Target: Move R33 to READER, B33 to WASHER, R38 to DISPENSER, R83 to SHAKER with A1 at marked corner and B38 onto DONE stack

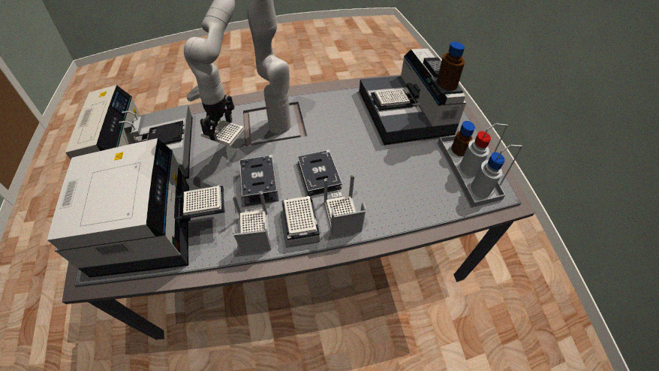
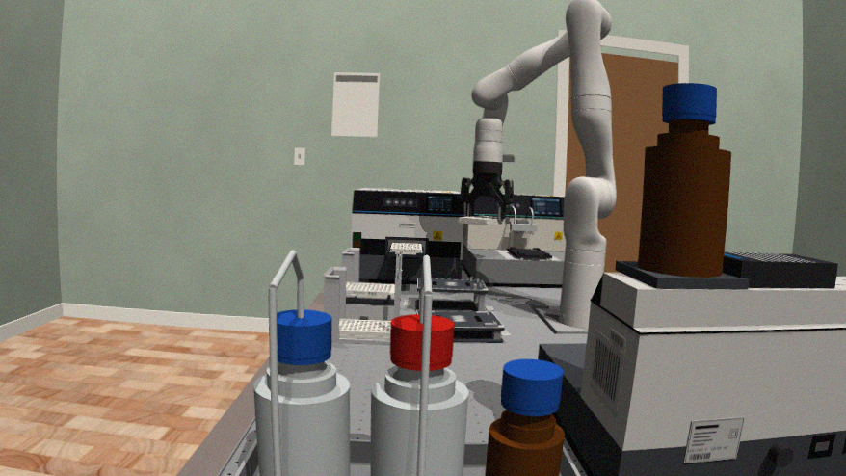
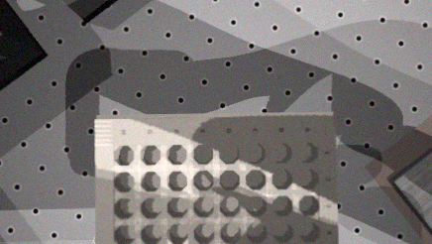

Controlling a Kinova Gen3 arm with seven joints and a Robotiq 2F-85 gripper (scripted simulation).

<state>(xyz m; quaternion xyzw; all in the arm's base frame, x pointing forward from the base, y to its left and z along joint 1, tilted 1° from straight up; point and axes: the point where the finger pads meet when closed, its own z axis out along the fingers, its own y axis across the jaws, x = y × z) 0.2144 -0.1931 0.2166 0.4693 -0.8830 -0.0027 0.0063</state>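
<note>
My gripper point(image 1: 215, 130) point(image 2: 486, 211) is shut on a white well plate point(image 1: 229, 132) point(image 2: 476, 220) point(image 3: 218, 183) and holds it level, well above the deck at the back left. I cannot read the plate's label. The plate hangs just right of the empty black nest point(image 1: 164, 131) of the small instrument at the back left. Other plates sit on the big left instrument's tray point(image 1: 202, 200), on the station between the two racks point(image 1: 299, 215) and on the right instrument point(image 1: 391, 97). Each stack rack point(image 1: 251, 240) point(image 1: 346, 223) shows a plate inside.
The nests RG point(image 1: 257, 175) and N6 point(image 1: 318, 170) stand bare mid-deck. The arm's base point(image 1: 278, 115) rises just right of the held plate. A tray of bottles point(image 1: 479, 158) stands at the right edge, and a brown bottle point(image 1: 450, 69) on the right instrument.
</note>
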